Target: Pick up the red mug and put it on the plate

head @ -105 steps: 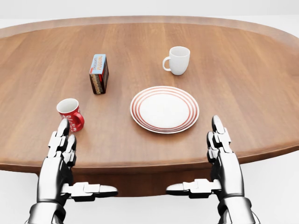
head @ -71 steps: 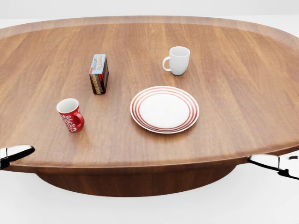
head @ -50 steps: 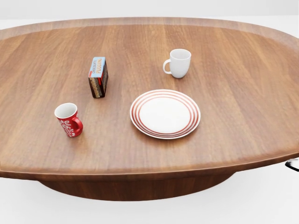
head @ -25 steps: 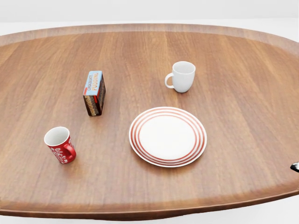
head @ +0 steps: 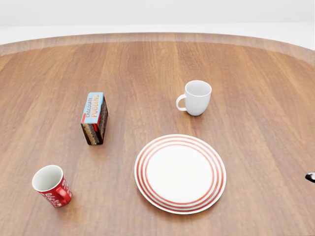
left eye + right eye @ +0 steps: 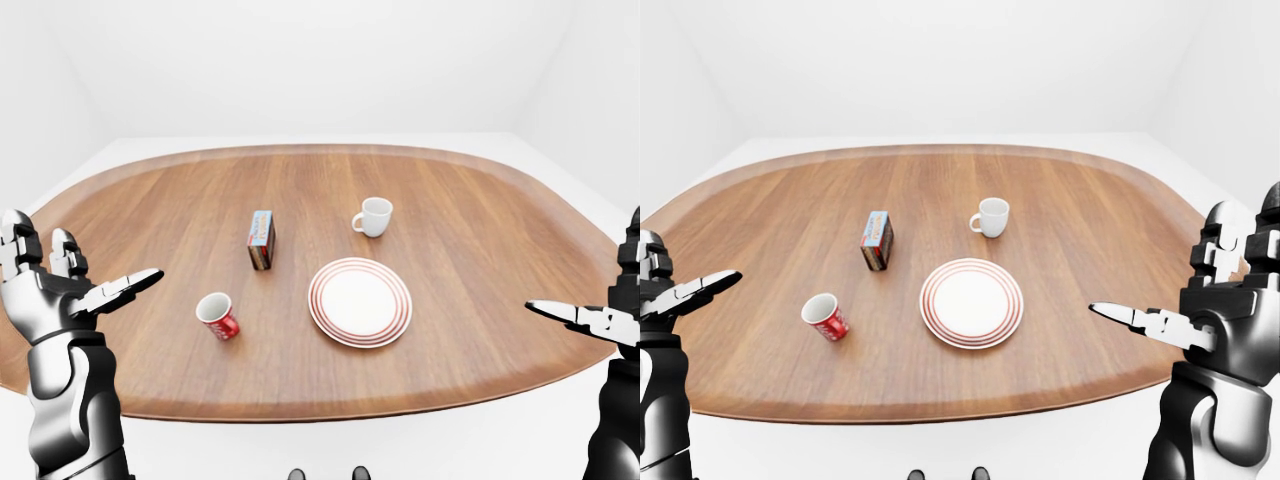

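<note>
The red mug (image 5: 50, 186) with white patterning stands upright on the wooden table (image 5: 147, 64), at the lower left of the head view, its handle turned to the right. The white plate with red rings (image 5: 180, 173) lies right of it, well apart. My left hand (image 6: 85, 258) is raised at the left edge of the left-eye view, fingers spread open, empty, well left of the mug. My right hand (image 6: 1160, 265) is held open and empty at the right of the right-eye view, beyond the plate. Only a fingertip of it shows in the head view.
A white mug (image 5: 197, 97) stands above the plate. A chocolate pudding box (image 5: 94, 118) stands on its edge above the red mug. The table's near rim (image 6: 300, 412) curves below the mug and plate in the left-eye view.
The camera has moved in toward the table, so all things slide lower and grow larger. Both hands have swung out to the sides and left the head view.
</note>
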